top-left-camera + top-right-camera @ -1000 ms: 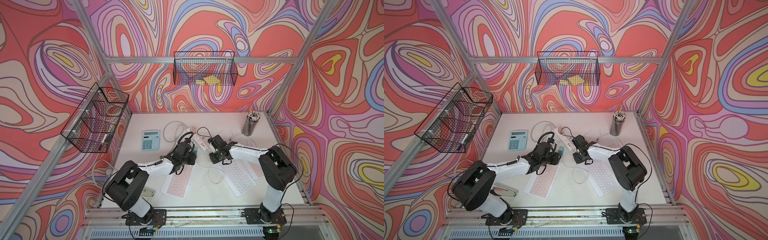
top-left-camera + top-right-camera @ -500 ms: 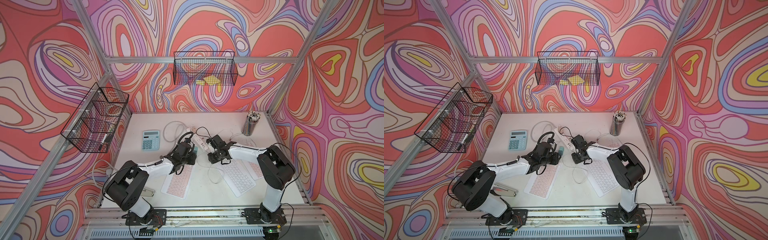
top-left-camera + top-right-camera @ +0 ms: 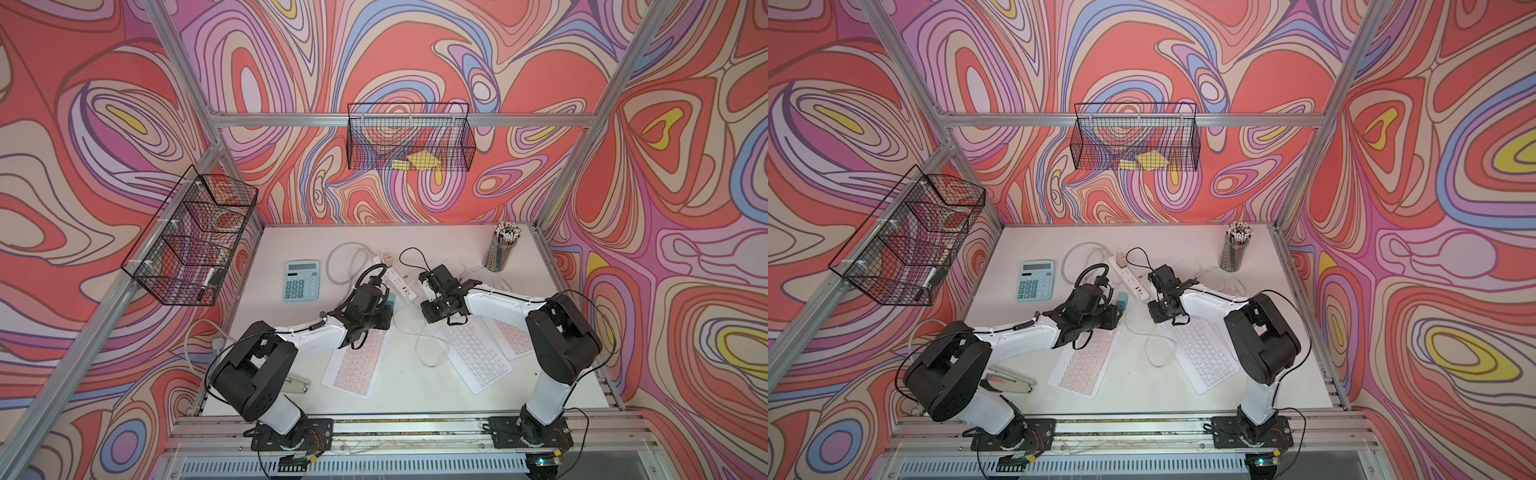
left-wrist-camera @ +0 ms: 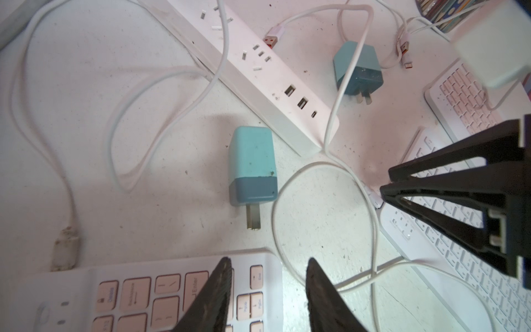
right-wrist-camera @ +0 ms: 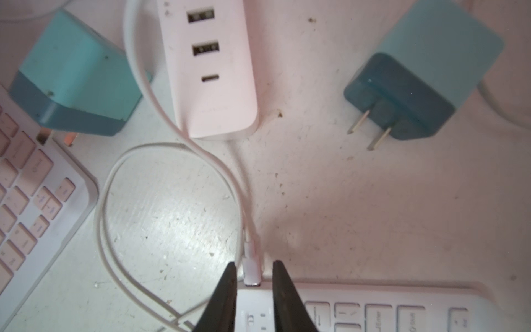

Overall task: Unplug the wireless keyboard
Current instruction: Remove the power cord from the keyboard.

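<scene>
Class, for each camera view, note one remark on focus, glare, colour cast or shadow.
Right wrist view: the teal charger is soft, the table shows a bright sheen, pink cast. Left wrist view: the left gripper looms dark and blurred, the power strip sharp. Both top views: even light.

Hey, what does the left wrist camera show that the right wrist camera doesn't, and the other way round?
Only the left wrist: the power strip's socket holes, a red-tipped USB plug, and the right tool seen from outside. Only the right wrist: the white plug seated in the white keyboard's edge, a finger on each side. Both: the strip's USB ports, the lighter teal charger, the darker teal charger, the looped white cable, the pink-keyed keyboard.
</scene>
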